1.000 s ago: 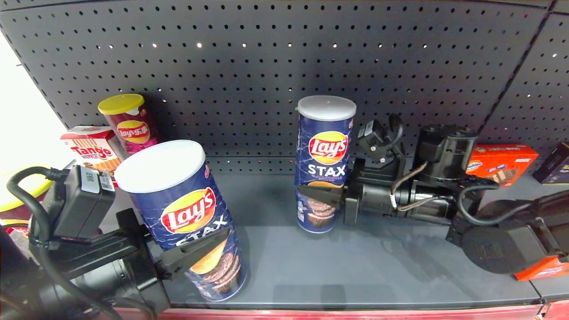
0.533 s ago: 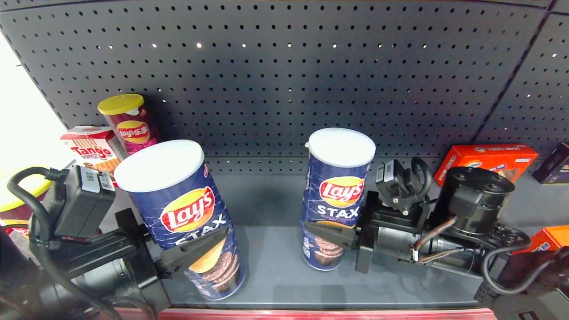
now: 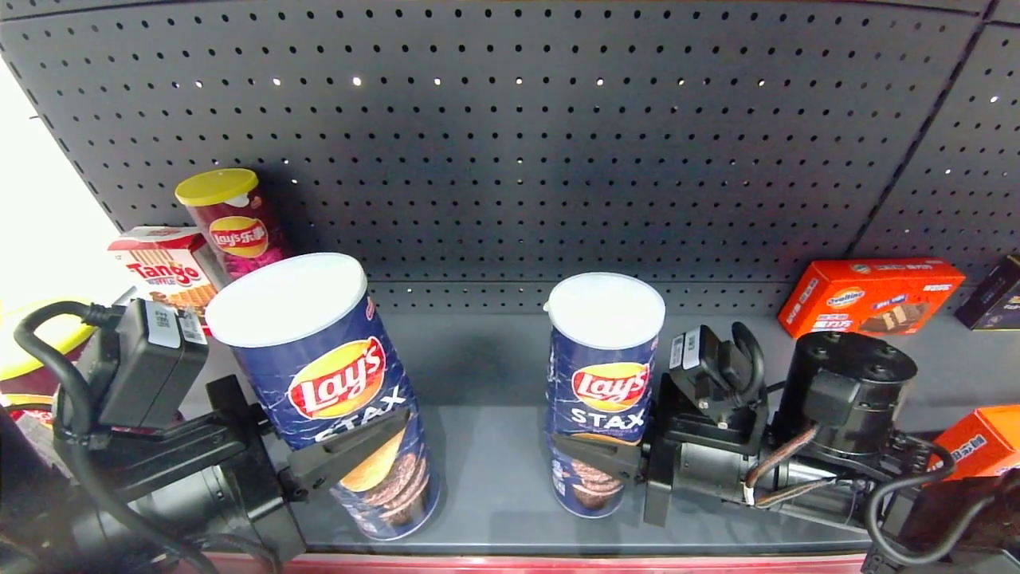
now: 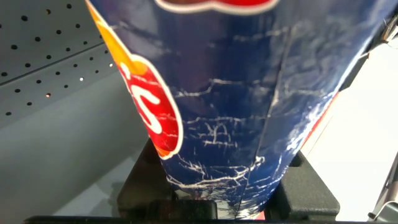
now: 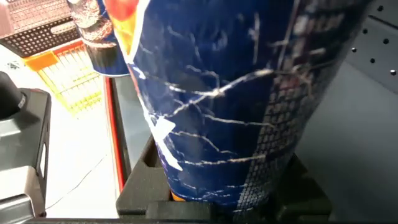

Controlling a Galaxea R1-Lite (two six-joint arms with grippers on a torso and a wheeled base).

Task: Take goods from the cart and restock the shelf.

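Observation:
Two blue chip cans with white lids are over the grey shelf. The left can leans to the left near the shelf's front edge, and my left gripper is shut on its lower half. The right can stands nearly upright at the front middle, with my right gripper shut on its lower half from the right. Each wrist view looks along its own can, the left can and the right can. Whether either base touches the shelf is hidden.
A red can with a yellow lid and a wafer box stand at the back left. An orange box and a dark box lie at the back right, another orange box at the right edge. The pegboard wall closes the back.
My right gripper has carried its can from the shelf's middle toward the front edge and slightly right. The left gripper and its can have stayed put.

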